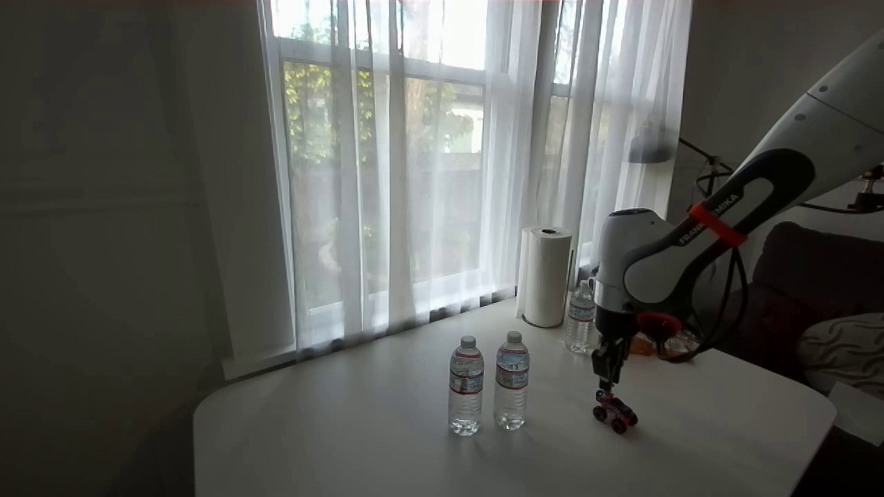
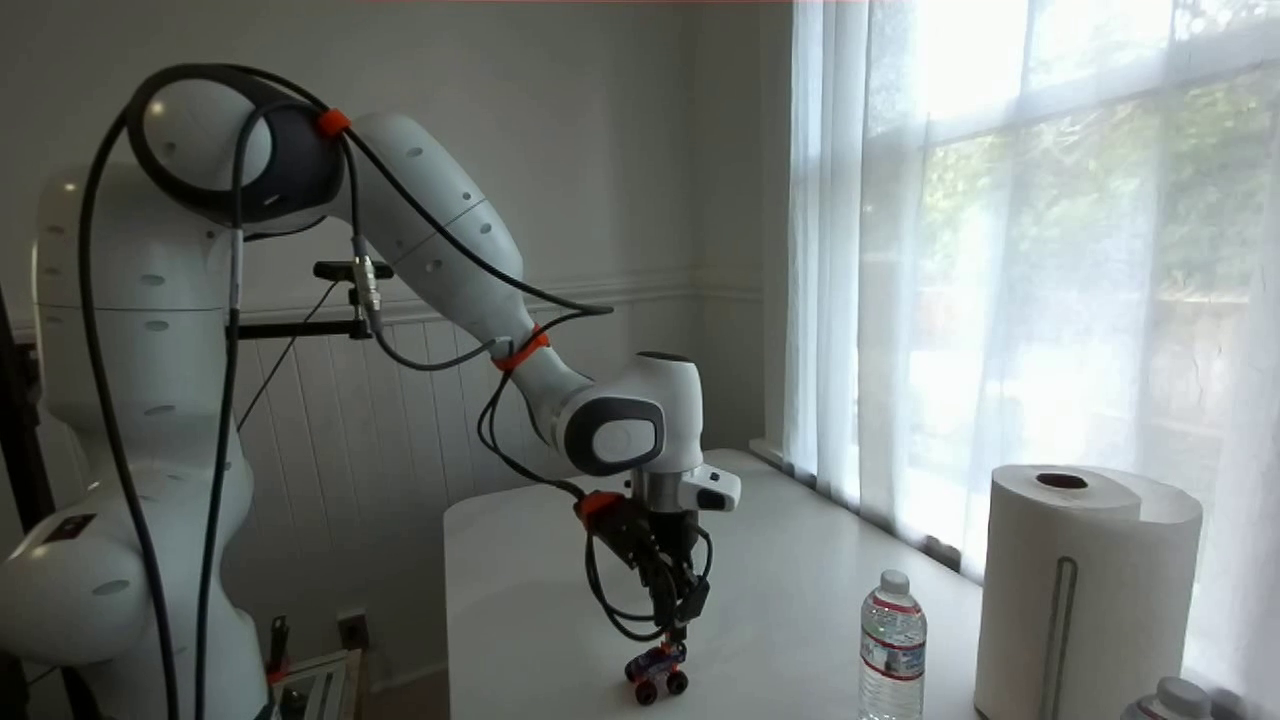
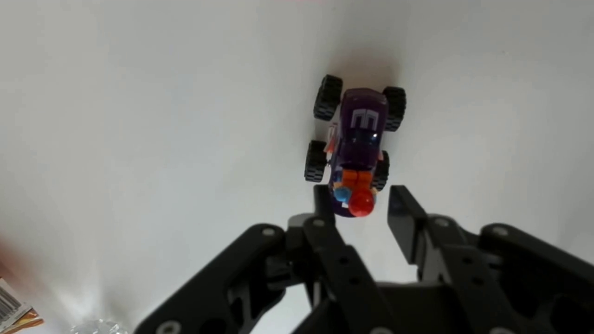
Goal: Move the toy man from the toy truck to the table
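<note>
The toy truck (image 3: 363, 134) is dark purple with black wheels and stands on the pale table (image 3: 185, 139) in the wrist view. It also shows small in both exterior views (image 1: 617, 415) (image 2: 656, 668). The toy man (image 3: 361, 202), with a red head, blue arms and orange legs, sits at the truck's near end. My gripper (image 3: 358, 195) is open, its fingers apart on either side of the toy man, with a visible gap on the right side. In both exterior views the gripper (image 1: 607, 384) (image 2: 677, 632) points down just above the truck. I cannot tell whether a finger touches the man.
Two water bottles (image 1: 466, 386) (image 1: 512, 381) stand beside the truck in an exterior view. Another bottle (image 1: 580, 319) stands by the paper towel roll (image 1: 545, 277) near the window. An orange packet (image 1: 641, 345) lies behind the gripper. A packet corner (image 3: 14, 308) shows in the wrist view.
</note>
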You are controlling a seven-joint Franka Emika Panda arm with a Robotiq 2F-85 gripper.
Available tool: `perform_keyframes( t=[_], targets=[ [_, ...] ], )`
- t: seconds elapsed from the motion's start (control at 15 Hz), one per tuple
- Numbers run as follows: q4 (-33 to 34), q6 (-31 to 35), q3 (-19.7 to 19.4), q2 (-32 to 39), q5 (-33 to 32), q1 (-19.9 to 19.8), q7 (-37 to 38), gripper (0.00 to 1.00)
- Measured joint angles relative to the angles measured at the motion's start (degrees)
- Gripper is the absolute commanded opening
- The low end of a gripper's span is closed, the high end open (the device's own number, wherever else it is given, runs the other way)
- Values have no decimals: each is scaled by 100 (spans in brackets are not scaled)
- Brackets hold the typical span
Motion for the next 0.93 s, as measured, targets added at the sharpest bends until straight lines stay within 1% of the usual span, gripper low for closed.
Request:
perform_keyframes(
  t=[0.13,0.2,0.27,0.4,0.47,0.53,0.93],
  targets=[
    [2,0,0,2,2,0,0,28],
    [4,0,0,3,3,0,0,23],
    [7,0,0,3,3,0,0,21],
    [18,1,0,3,3,0,0,0],
    [25,1,0,3,3,0,0,0],
    [30,1,0,3,3,0,0,3],
    [36,1,5,0,3,2,0,3]
  ],
)
